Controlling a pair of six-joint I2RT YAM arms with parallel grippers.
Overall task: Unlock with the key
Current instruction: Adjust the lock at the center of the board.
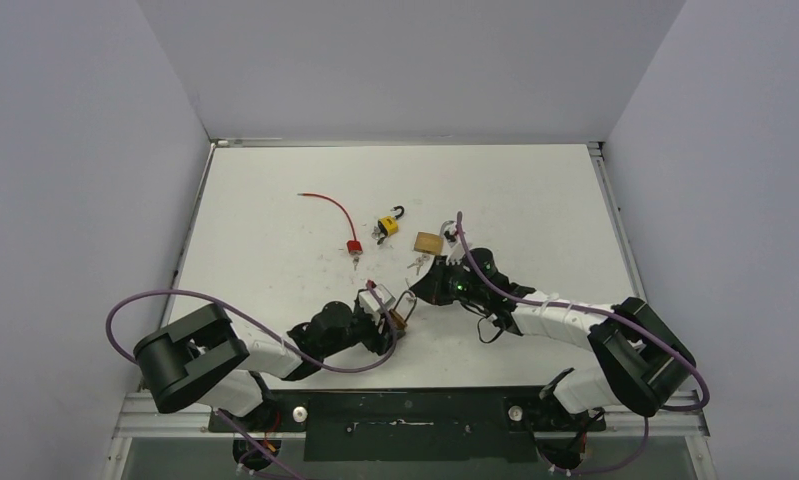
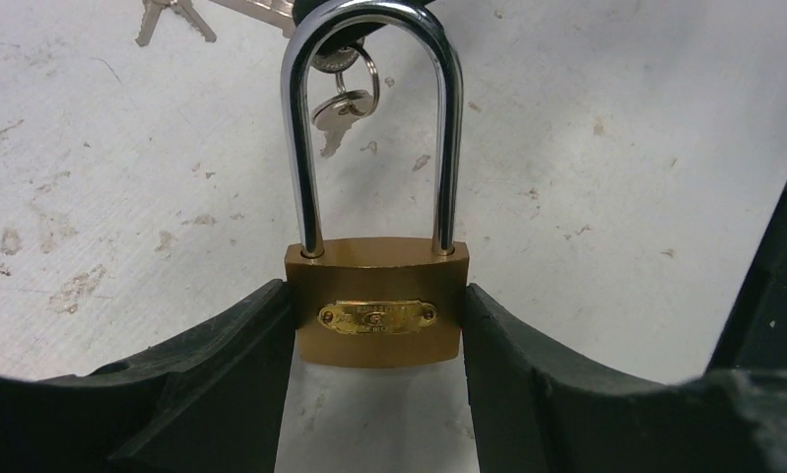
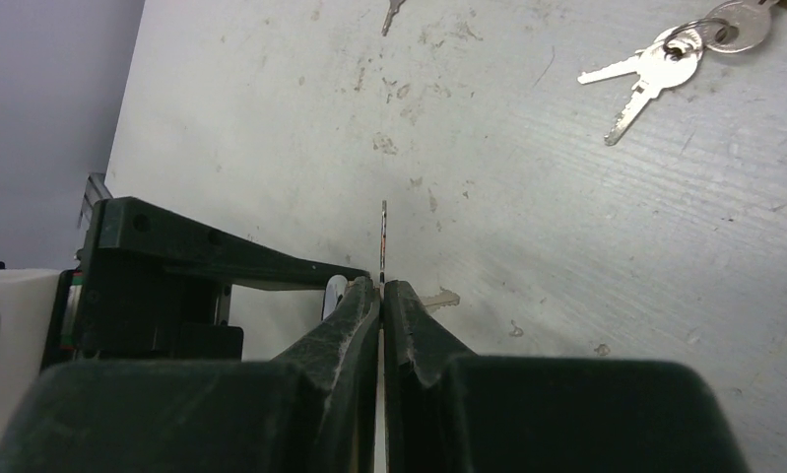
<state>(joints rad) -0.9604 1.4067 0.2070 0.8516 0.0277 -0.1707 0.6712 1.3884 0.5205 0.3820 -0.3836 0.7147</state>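
— Brass padlock (image 2: 374,301), clamped across its body by the left gripper (image 1: 393,325) at the near side of the white table (image 1: 535,200), chrome shackle (image 2: 369,118) seated in both holes and pointing away from the arm. Locked, then?
— Looks so. Just beyond, the right gripper (image 3: 381,291) is clenched tight on a key (image 3: 383,232), its blade edge-on and poking past the fingertips. A spare key (image 2: 342,103) dangles on a ring behind the shackle's arch.
— Which step is this?
— Key in one gripper, lock in the other, not yet joined. I'd judge they're lining up for insertion. The keyhole isn't visible; it is probably in the underside, opposite the shackle, while the key sits at the shackle end.
— Next move?
— Bring the blade round to that underside, square it to the slot, push in and turn while the left holds firm.
— Farther back?
— A loose key bunch (image 1: 416,264), a second brass padlock (image 1: 428,242), a yellow padlock (image 1: 386,226) with its shackle swung open, and a red cable lock (image 1: 353,246).
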